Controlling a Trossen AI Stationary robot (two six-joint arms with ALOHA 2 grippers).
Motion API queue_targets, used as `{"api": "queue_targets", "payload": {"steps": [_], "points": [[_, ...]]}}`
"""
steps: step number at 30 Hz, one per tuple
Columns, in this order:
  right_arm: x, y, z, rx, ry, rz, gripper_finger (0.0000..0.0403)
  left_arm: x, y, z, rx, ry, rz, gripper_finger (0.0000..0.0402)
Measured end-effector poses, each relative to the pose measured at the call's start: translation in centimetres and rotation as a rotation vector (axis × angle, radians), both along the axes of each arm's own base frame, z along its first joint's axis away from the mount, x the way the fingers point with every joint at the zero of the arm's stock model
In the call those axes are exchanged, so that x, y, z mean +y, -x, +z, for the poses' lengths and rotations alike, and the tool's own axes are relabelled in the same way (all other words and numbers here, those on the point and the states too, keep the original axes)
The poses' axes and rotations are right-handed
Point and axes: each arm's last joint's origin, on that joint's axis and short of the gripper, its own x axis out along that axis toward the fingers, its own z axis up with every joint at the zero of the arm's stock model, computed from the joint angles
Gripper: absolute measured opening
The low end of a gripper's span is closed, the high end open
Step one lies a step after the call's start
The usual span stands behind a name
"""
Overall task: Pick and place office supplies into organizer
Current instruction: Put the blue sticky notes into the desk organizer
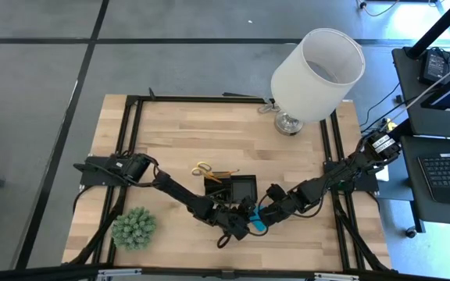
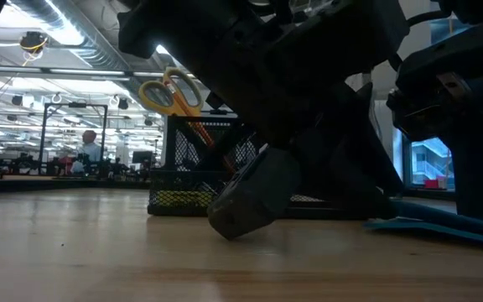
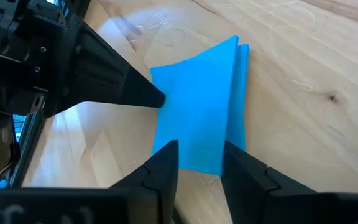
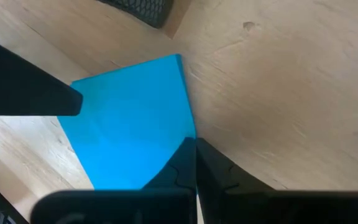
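The light wooden counter [image 1: 178, 133] carries a black organizer [image 1: 230, 189] near its middle, with yellow-handled scissors [image 1: 202, 168] sticking out of it. A bright blue pad [image 1: 257, 221] lies flat just beside the organizer. A white lamp [image 1: 312, 74] stands at one far corner, and a green spiky plant ball [image 1: 134, 227] sits at the opposite near corner.

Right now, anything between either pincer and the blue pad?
Nothing visible. Both are already at the blue pad: the left pincer straddles one edge with its fingers apart, and the right pincer sits shut at another edge, near the organizer.
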Motion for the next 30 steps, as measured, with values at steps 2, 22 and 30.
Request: {"api": "queue_targets", "payload": {"steps": [2, 22, 30], "points": [[0.0, 0.0, 0.0, 0.0, 0.0, 0.0, 0.0003, 0.0, 0.0, 0.0, -0.005, 0.001, -0.001, 0.0095], [0.1, 0.0, 0.0, -0.016, 0.016, 0.031, 0.0052, -0.1, -0.1, 0.1, -0.013, -0.007, -0.014, 0.0003], [0.3, -0.6, 1.4, 0.013, 0.09, 0.052, 0.0145, -0.1, -0.1, 0.1, -0.015, -0.008, -0.012, 0.0003]]}}
